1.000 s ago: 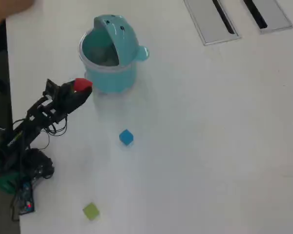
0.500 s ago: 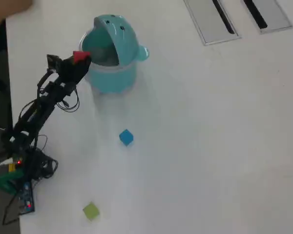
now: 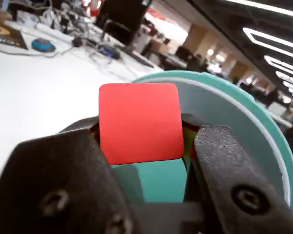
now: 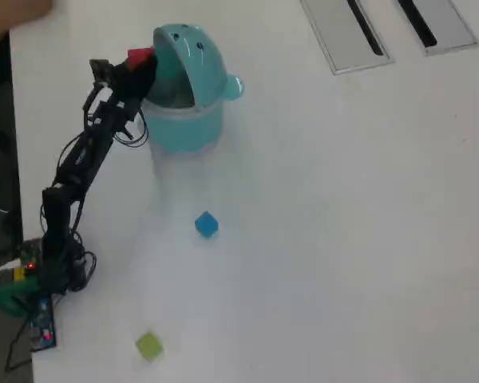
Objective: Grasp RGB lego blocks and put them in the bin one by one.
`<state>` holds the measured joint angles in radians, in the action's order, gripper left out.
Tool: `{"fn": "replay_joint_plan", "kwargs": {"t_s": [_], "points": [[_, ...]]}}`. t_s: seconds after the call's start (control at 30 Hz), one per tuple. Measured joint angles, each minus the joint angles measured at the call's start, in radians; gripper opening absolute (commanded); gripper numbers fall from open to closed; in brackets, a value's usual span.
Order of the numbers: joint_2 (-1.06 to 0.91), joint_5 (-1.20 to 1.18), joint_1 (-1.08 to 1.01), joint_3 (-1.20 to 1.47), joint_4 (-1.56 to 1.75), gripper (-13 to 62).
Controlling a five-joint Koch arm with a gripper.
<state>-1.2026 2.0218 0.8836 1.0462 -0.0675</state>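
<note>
My gripper (image 4: 140, 62) is shut on the red block (image 4: 140, 56), raised at the left rim of the teal bin (image 4: 193, 120) in the overhead view. In the wrist view the red block (image 3: 140, 122) sits pinched between the two black fingers (image 3: 224, 170), with the bin's teal domed lid (image 3: 234, 112) curving behind and right of it. My gripper (image 3: 141, 146) fills the lower part of that view. The blue block (image 4: 206, 224) lies on the white table below the bin. The yellow-green block (image 4: 149, 345) lies near the bottom edge.
Two grey slotted panels (image 4: 387, 28) are set into the table at the top right. The arm's base and wiring (image 4: 40, 287) sit at the table's left edge. The bin's small side knob (image 4: 233, 87) sticks out to the right.
The arm has stretched upward in the overhead view, carrying the red block from beside the bin's lower left up to its left rim.
</note>
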Motion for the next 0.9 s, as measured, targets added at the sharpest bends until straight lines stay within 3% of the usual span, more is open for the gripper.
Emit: {"fn": "replay_joint_plan", "kwargs": {"t_s": [0.13, 0.37, 0.57, 0.9], "points": [[0.11, -0.041, -0.017, -0.124, -0.005, 18.6], [0.135, -0.13, -0.075, -0.135, -0.061, 27.0], [0.132, -0.443, -0.086, -0.173, -0.305, 29.9], [-0.049, -0.462, -0.124, -0.173, -0.459, 31.4]]}}
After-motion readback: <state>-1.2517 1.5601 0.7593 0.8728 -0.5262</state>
